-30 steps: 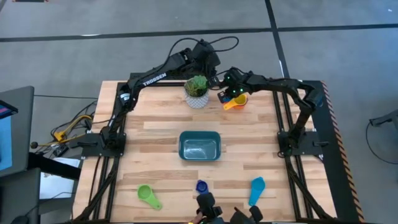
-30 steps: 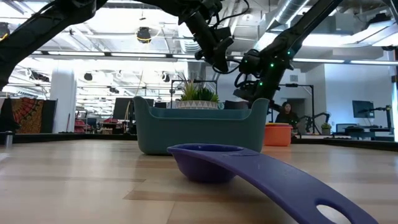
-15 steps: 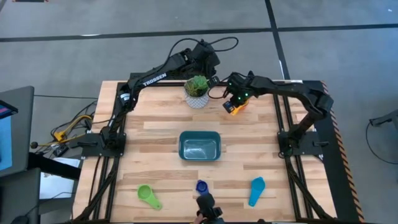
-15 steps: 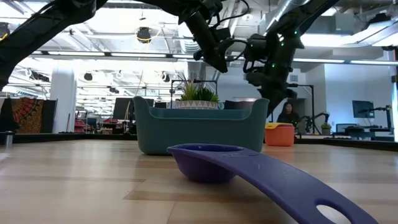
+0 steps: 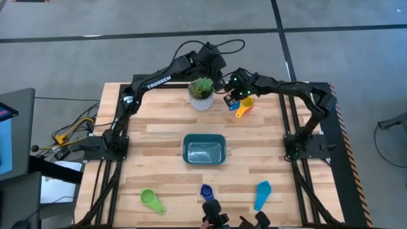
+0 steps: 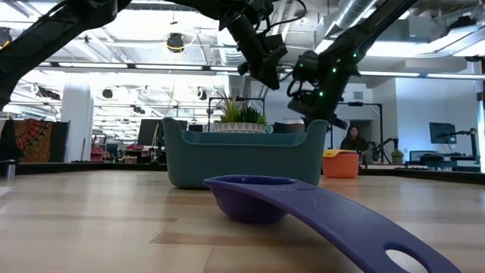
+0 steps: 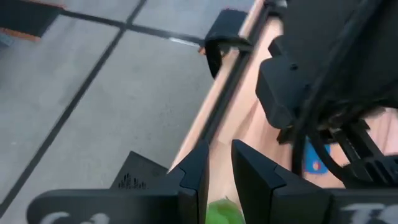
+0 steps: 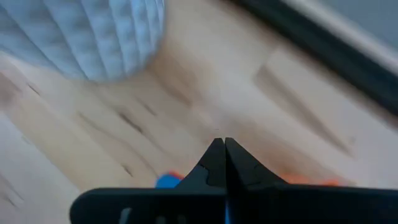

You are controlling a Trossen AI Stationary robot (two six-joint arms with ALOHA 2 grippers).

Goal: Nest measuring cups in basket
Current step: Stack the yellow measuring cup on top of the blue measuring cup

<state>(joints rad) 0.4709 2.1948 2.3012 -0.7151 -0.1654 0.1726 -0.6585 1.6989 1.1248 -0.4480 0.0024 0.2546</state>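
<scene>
Right gripper (image 5: 233, 97) pinched fully closed, just beside ribbed white pot (image 5: 201, 100), above smooth orange cup (image 5: 243, 107). Left gripper (image 7: 216, 180) narrowly parted behind pot. Rounded teal basket (image 5: 204, 149) well in front of pot; green (image 5: 151, 200), dark blue (image 5: 206, 190), light blue (image 5: 262, 194) cups beyond.

The right gripper (image 8: 224, 152), fingertips together, hangs over the wooden table (image 8: 205, 93).
</scene>
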